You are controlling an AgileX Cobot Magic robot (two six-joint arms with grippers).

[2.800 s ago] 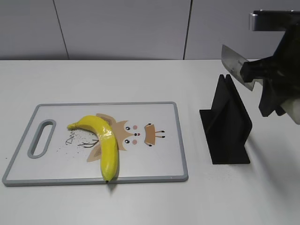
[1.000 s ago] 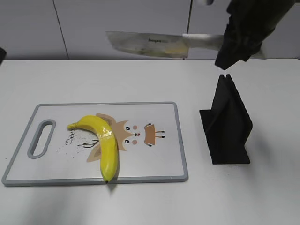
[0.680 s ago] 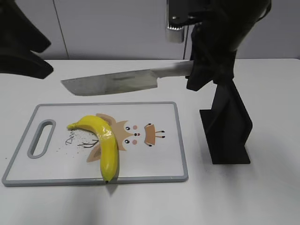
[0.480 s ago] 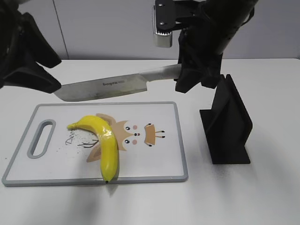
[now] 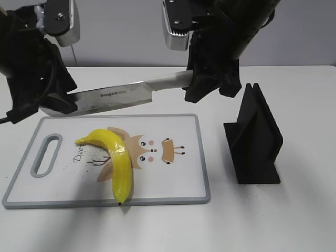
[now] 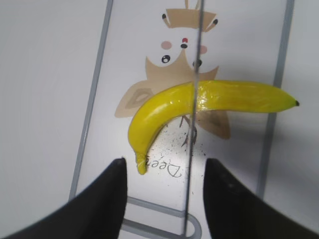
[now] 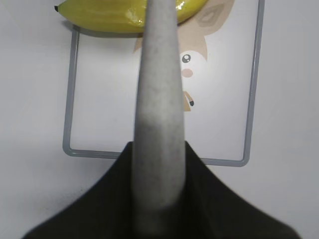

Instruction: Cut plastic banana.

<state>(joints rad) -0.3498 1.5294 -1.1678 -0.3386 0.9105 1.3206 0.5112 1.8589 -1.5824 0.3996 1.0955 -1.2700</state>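
- Banana lying on the cutting board, left of the board's middle, across the printed cartoon deer; dark tip at the near edge, stem end toward the board's handle slot.
- Shiny seam at the banana's middle, seen in the left wrist view directly beneath the blade's edge.
- Knife held level in the air above the board's far edge, blade pointing left, clear of the banana.
- Right end effector clamped on the knife's pale handle, fingers dark on both sides of it.
- Left end effector beside the blade's tip in the exterior view; fingers apart in the wrist view, the blade passing edge-on between them, touching neither.
- Board flat on the white bench, grey rim all round.
- Black knife stand upright on the bench, right of the board, apart from it.
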